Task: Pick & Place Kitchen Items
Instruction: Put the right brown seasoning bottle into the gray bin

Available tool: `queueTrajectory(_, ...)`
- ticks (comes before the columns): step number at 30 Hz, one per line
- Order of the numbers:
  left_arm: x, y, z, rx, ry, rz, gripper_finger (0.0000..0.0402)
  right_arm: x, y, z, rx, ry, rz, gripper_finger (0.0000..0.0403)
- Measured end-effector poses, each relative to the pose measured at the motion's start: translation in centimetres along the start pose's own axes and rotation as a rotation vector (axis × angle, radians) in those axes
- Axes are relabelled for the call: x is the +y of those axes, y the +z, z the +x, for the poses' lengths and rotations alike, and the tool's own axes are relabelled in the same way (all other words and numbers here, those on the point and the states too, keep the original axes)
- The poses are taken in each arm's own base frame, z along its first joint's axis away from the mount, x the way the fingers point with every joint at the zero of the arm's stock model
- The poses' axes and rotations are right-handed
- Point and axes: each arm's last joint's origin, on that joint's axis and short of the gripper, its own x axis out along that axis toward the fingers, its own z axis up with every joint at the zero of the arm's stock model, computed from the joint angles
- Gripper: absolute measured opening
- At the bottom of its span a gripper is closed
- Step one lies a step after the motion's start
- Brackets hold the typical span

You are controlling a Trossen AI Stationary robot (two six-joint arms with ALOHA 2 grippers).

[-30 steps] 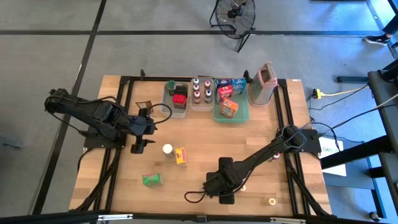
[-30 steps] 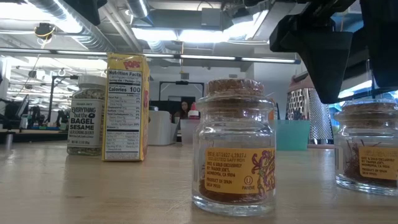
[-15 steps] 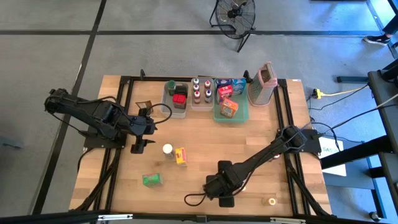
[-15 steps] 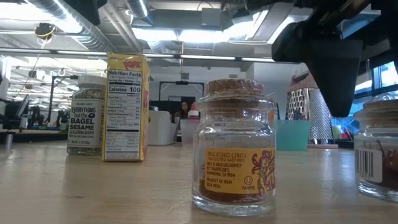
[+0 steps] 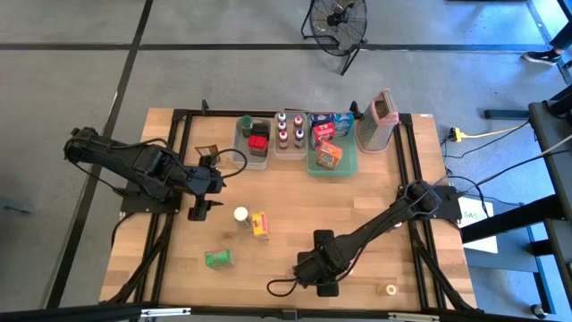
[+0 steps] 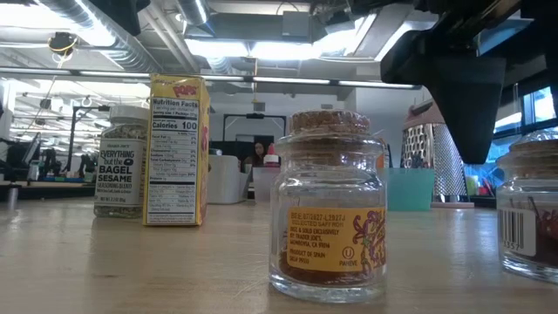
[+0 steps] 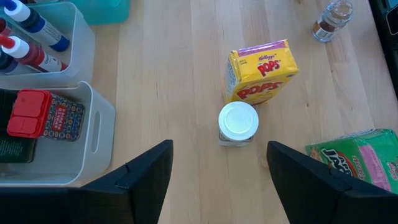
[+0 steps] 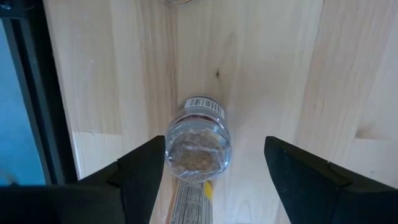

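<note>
overhead, tabletop-level, two wrist views; table (image 5: 286, 250) shared

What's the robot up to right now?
Right end effector open, poised around cork-topped jar. Left end effector open, above white-capped jar. Nothing blocking.

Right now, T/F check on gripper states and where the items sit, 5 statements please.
1. The right gripper is open above a cork-topped jar. True.
2. The left gripper is shut on the white-capped seasoning jar. False: it is open and holds nothing, with the jar standing free on the table ahead of it.
3. The yellow Pops box stands right beside the white-capped seasoning jar. True.
4. The green packet lies inside a clear tub. False: it lies on the bare wooden table.
5. The box grater lies flat in the middle of the table. False: it stands upright at the far edge, next to the green tray.
</note>
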Motion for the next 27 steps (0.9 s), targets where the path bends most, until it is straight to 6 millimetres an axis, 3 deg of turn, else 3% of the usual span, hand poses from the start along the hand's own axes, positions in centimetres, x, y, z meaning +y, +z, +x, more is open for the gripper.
queueTrajectory(27, 0.01, 0.0, 0.0, 0.0, 0.002, 0.012, 0.0255, 0.25, -0.05, 0.01, 0.01, 0.035, -0.016, 0.0277)
